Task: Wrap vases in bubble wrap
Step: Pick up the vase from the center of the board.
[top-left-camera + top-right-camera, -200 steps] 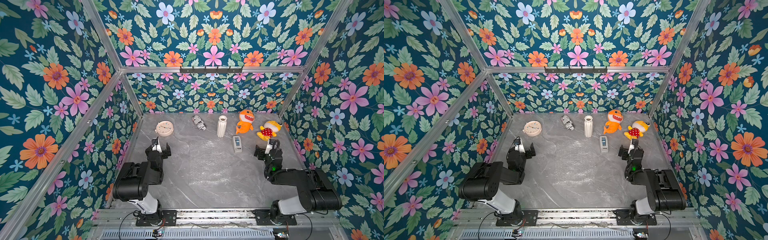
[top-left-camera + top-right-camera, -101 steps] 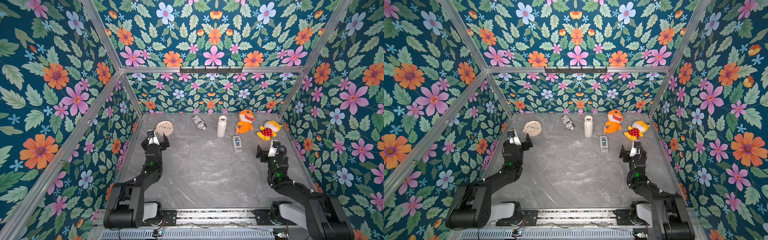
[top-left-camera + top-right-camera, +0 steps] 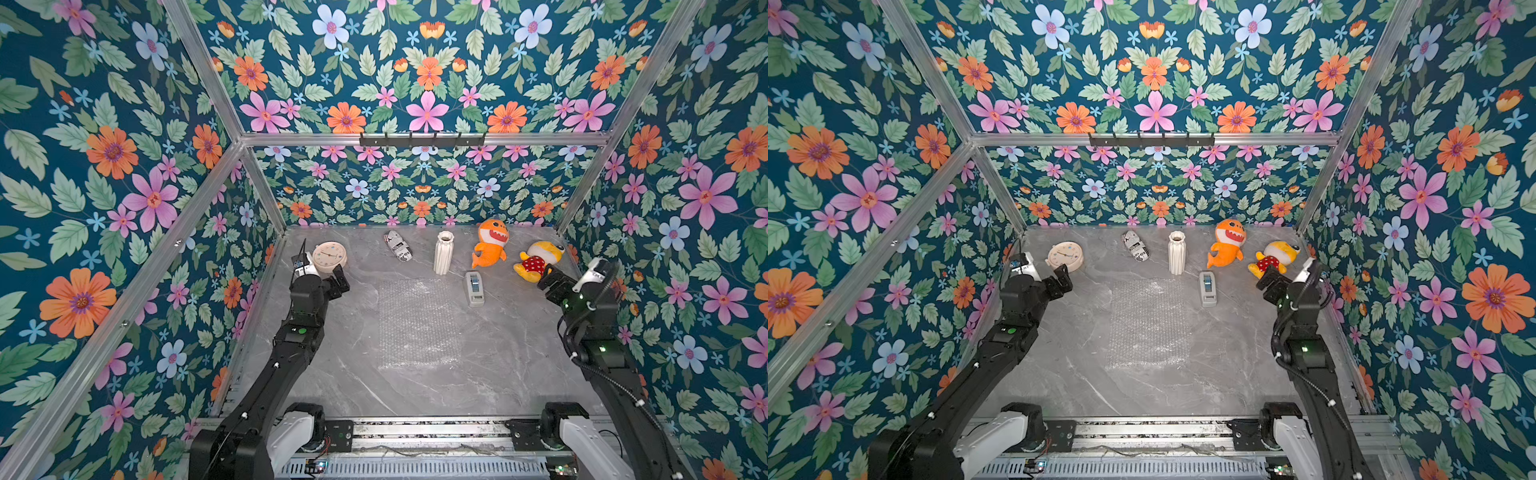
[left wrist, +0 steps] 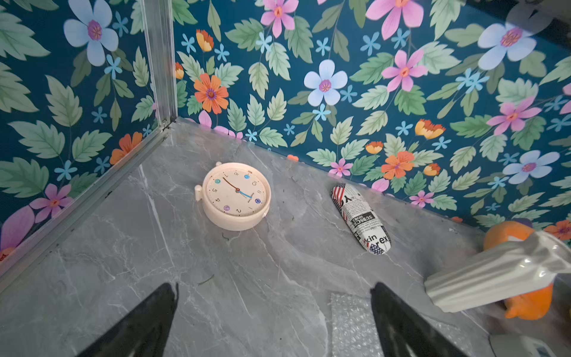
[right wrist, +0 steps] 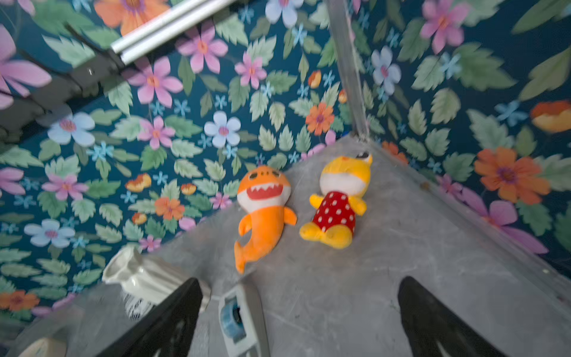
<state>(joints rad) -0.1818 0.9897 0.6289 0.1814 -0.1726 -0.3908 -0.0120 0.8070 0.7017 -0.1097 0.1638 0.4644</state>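
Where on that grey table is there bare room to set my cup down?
Barest: the table strip between the bubble wrap and the front rail, plus the strips along the wrap's two long sides. Crowded: the back row, with clock, pouch, vase, tape dispenser, orange plush and yellow plush.

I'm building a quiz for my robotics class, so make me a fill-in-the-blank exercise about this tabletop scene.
The vase stands ____ just beyond the bubble wrap's far edge.
The clock lies face ____ on the table.
The left gripper and right gripper are both ____, holding nothing.
Missing words: upright; up; open.
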